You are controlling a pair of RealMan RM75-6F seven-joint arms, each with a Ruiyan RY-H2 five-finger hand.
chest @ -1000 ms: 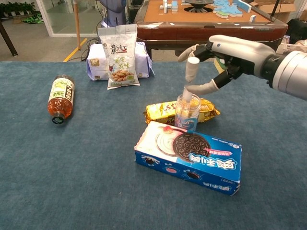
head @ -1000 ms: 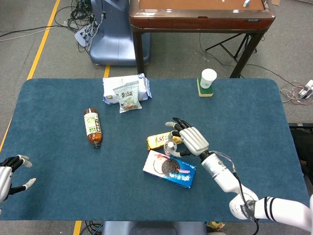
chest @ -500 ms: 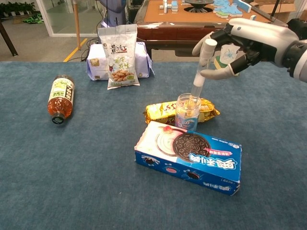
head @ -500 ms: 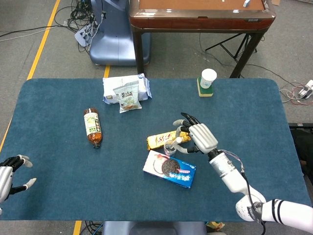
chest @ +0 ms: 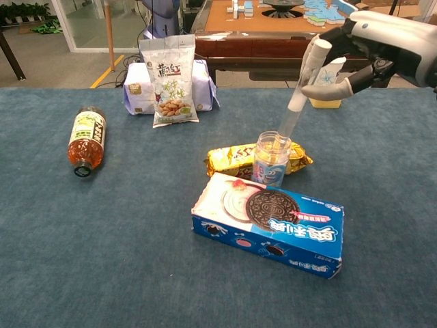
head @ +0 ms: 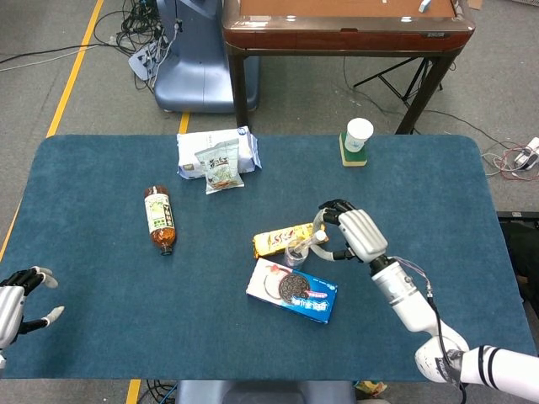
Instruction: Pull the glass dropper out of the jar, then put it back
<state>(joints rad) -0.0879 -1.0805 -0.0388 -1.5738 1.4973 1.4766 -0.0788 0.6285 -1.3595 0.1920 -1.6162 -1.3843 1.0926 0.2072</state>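
Blue felt covers the desk [chest: 102, 273], and the jar [chest: 271, 158] stands at centre frame, touching the cookie box [chest: 270, 222]. My right hand [chest: 365, 48], upper right in the chest view, pinches the glass dropper [chest: 300, 92] by its top; the dropper is tilted, its tip at the jar mouth. Dragging sideways, I judge, could tip the jar. My left hand [head: 17, 295] rests at lower left, fingers spread, holding nothing.

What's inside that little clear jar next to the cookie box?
Only the lower tip of the glass dropper still dips into the jar; the right hand holds its top. The label hides whether liquid is inside.
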